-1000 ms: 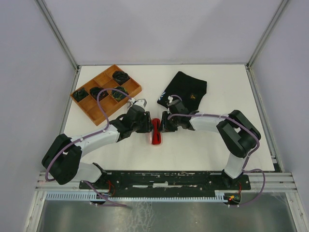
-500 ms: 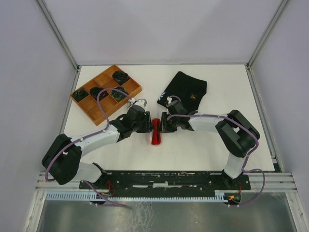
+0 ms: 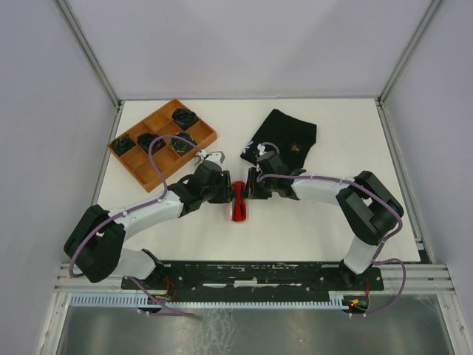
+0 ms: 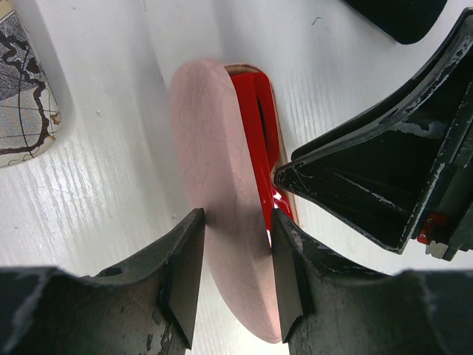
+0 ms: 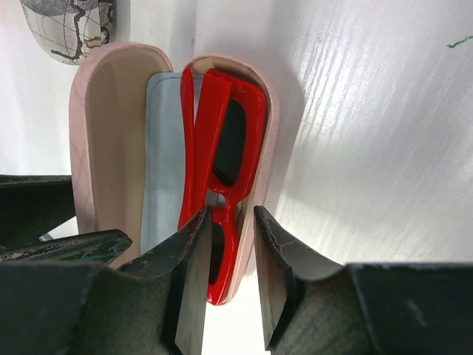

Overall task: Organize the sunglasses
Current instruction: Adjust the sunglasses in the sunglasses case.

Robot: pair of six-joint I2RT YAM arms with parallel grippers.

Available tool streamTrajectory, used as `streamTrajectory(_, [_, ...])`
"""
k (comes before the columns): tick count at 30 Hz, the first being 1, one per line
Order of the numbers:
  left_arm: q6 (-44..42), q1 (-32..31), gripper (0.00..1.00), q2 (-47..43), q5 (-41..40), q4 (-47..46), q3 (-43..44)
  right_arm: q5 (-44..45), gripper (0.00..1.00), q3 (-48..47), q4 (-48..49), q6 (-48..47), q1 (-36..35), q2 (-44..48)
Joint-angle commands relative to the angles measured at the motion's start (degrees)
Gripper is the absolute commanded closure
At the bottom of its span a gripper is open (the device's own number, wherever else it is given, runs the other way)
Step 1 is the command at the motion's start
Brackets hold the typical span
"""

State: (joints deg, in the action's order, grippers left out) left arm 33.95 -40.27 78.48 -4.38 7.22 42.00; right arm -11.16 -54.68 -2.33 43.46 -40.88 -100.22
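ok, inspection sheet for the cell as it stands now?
Surface: white table, no spills seen.
Job's things: red sunglasses lying in the open pink case; no other pair identifiable.
Clutter: wooden tray holding dark items, black cloth, grey patterned case.
Grippers: left gripper fingers clamp the case lid; right gripper fingers straddle red frame and case wall, grip unclear.
Cables: purple cables looped along both arms.
Surroundings: grey walls; nothing else seen.

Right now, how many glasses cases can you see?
2. The open pink case lies mid-table between the left gripper and right gripper, red sunglasses inside. The grey patterned case lies just beyond the left gripper. The black cloth might hide more.
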Motion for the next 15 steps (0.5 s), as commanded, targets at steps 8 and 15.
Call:
streamTrajectory(8, [-1.4, -0.2, 0.52, -1.3, 0.0, -1.7, 0.6, 1.0, 0.7, -1.5, -0.5, -1.3, -0.4, -0.4])
streamTrajectory(15, [-1.5, -0.2, 0.53, -1.2, 0.0, -1.7, 0.5, -0.3, 0.74, -2.0, -0.1, -1.2, -0.3, -2.1])
